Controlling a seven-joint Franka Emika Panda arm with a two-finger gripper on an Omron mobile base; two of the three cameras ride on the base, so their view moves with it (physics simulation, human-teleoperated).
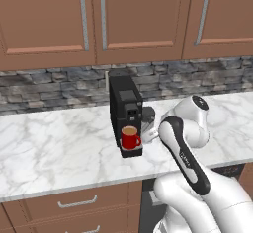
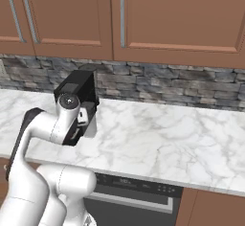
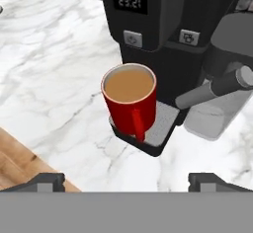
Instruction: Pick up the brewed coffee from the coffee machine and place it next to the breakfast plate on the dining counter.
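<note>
Hand view: red mug (image 3: 129,98) sits ahead of, centred between, the wide-spread, empty tool (image 3: 126,180).

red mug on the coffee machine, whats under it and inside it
The small red mug holds light brown coffee nearly to its rim. It stands on the black coffee machine's grey drip tray; the tray beneath its base is covered.
</note>
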